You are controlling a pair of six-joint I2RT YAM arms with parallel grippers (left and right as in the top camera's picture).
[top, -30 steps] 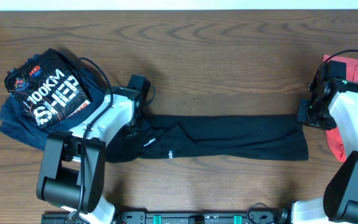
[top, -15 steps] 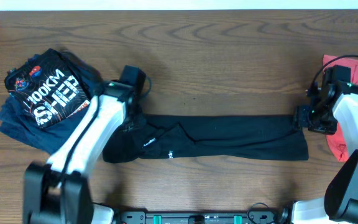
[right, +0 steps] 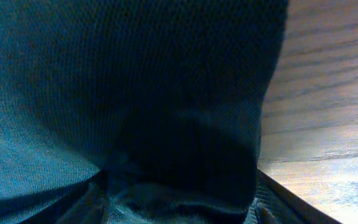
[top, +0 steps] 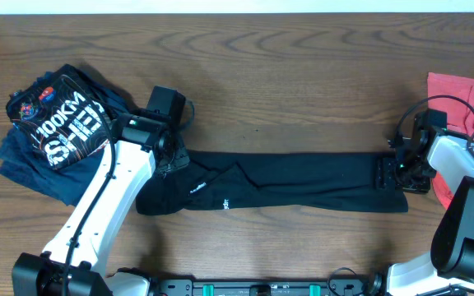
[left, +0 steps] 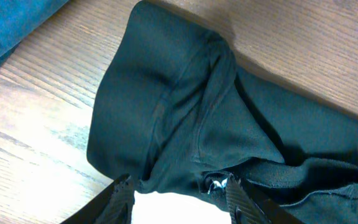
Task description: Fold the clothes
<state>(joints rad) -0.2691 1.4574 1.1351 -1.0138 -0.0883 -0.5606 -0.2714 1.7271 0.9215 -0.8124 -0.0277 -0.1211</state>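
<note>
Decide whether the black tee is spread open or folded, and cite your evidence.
Folded: the black tee lies as a long narrow band across the table, with overlapping layers showing in the left wrist view.

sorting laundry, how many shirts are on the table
3: a black shirt stretched across the middle, a navy printed shirt bunched at the far left, a red shirt at the right edge, partly cut off. Others could be hidden underneath.
</note>
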